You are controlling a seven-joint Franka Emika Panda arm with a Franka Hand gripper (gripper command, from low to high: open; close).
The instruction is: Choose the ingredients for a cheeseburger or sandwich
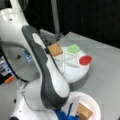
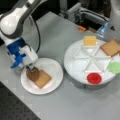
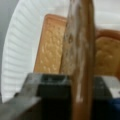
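Pincer (image 2: 32, 70) sits low over the small paper plate (image 2: 53, 68), closed on the dark brown round patty (image 2: 32, 74), which it holds on edge. That grip is plainest in the wrist view: patty (image 3: 81, 47) stands upright as a thin brown slab running from pincer body up thru the frame, w/ a tan toast square (image 3: 51, 47) flat on the plate (image 3: 17, 45) behind it. In a front view the same toast (image 2: 43, 79) lies just beside and partly under the patty, toward the view's bottom right of the pincer.

Only a front view shows the full sectioned tray (image 2: 75, 65), well apart from the pincer on the view's right: 1 yellow-orange cheese square (image 2: 89, 40), 1 toast square (image 2: 110, 47), 1 green leaf piece (image 2: 114, 67), 1 red disc (image 2: 94, 78). Tray toast and leaf are cut off at the frame's edge.

In a front view the arm's big white-and-grey link (image 1: 47, 75) blocks most of the scene; pincer and patty are partly hidden there. Behind the arm: tray (image 1: 75, 72) w/ toast (image 1: 55, 49), leaf (image 1: 73, 48), disc (image 1: 85, 60); cheese not seen. Plate (image 1: 92, 102) w/ toast corner (image 1: 84, 111) shows at the bottom.

Count: 2 toast, 1 patty, 1 cheese, 1 disc, 1 leaf. All on grey worktop (image 2: 62, 105).
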